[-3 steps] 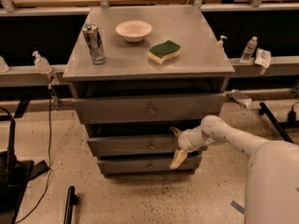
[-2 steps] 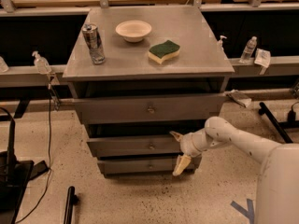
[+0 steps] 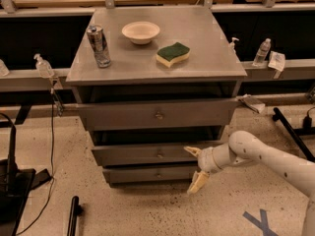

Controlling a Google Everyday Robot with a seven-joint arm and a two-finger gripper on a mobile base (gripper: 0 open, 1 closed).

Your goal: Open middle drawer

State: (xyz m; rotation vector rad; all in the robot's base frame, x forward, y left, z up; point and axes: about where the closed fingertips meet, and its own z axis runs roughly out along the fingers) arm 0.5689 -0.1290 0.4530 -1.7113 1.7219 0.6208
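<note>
We saw the grey metal cabinet standing on the speckled floor, with three drawer fronts stacked one under another. The middle drawer, a flat grey metal front of medium width with one small round brass knob, sat between the wider top drawer and the narrower bottom drawer. A dark gap showed above its upper edge.

The robot's white arm reached in from the right, near side. Its claw hung just at the right end of the middle drawer, with its two pale fingers spread wide apart, one up at the drawer's level and one pointing down beside the bottom drawer. It gripped nothing, and whether the upper finger touched the front we could not tell.

On the cabinet's worktop stood a silver drinks can on the left, a shallow cream bowl farther back, and a green-and-yellow sponge to the right of the can.
</note>
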